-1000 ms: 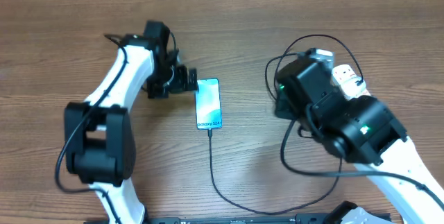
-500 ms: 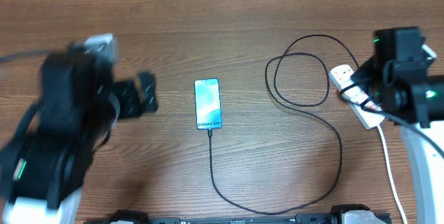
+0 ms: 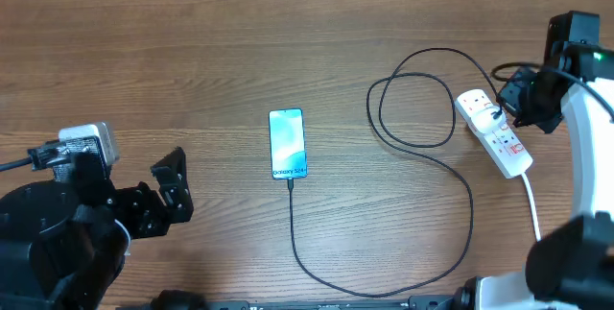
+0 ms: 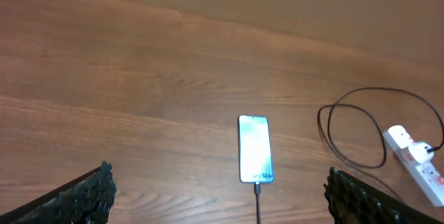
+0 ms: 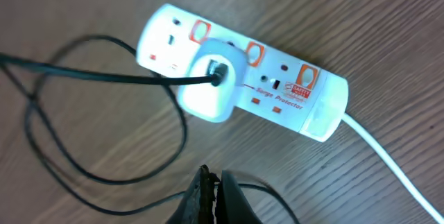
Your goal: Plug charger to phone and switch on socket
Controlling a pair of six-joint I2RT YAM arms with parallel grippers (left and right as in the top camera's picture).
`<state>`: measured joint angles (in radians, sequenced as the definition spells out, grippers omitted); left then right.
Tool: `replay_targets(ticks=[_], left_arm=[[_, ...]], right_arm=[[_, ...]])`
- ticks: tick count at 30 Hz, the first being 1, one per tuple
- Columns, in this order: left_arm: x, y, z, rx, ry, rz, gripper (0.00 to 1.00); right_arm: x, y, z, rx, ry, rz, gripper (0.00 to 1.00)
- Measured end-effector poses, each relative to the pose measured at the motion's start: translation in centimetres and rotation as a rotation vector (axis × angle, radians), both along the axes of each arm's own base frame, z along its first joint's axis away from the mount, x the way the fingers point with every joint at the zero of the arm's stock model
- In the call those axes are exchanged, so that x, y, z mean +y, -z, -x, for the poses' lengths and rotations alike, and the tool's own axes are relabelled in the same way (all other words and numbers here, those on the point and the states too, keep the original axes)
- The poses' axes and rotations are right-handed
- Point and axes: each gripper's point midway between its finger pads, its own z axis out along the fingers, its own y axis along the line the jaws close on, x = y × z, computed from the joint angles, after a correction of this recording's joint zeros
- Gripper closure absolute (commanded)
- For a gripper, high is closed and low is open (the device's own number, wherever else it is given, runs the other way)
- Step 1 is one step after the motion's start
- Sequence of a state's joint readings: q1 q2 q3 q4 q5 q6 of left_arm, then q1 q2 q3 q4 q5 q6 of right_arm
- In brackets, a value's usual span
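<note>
The phone [image 3: 288, 143] lies mid-table, screen lit, with the black charger cable [image 3: 451, 262] plugged into its near end. It also shows in the left wrist view [image 4: 254, 148]. The cable loops right to a white adapter [image 5: 209, 78] seated in the white socket strip [image 3: 494, 132], which also shows in the right wrist view [image 5: 305, 96]. My left gripper [image 3: 165, 195] is open and empty at the front left, well away from the phone. My right gripper [image 5: 211, 189] is shut and empty, hovering just beside the socket strip.
The strip's white cord [image 3: 533, 209] runs toward the front right edge. The black cable forms a loop [image 3: 417, 99] between the phone and the strip. The bare wooden table [image 3: 192, 51] stretches behind.
My left arm has drawn back from beside the phone to the front left. My right arm has swung from mid-table to the far right, at the socket strip.
</note>
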<state>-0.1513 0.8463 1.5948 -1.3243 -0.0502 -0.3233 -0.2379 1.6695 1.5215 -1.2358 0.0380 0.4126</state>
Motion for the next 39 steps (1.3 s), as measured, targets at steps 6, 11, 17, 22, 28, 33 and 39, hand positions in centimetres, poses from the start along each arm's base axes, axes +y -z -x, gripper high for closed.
replay_targets(ticks=[6,11,17,22,28,33,39], left_arm=[[0.1,1.0,0.6,0.05,0.0,-0.008,0.0],[0.4,1.2,1.0,0.059,-0.015,-0.008,0.0],[1.8,0.1,3.0,-0.017,-0.086,0.0,0.0],[2.4,-1.3,6.4,-0.135,-0.112,0.011,0.0],[2.6,-2.4,10.5,-0.271,-0.113,0.023,0.0],[2.7,-2.7,12.5,-0.336,-0.113,0.03,0.0],[2.8,-1.9,13.8,-0.33,-0.114,0.029,0.0]], right_arm=[[-1.7,4.2,0.6,0.118,-0.01,-0.102,0.96],[-3.4,5.6,1.1,0.132,0.028,-0.168,0.96],[-3.3,5.8,0.3,0.097,0.005,-0.197,0.96],[-3.2,6.3,-0.5,0.081,-0.008,-0.208,0.96],[-3.3,8.6,-0.5,0.138,-0.003,-0.233,0.96],[-3.5,10.6,-0.9,0.184,0.002,-0.249,0.96],[-4.3,10.5,-1.5,0.158,0.012,-0.234,0.96]])
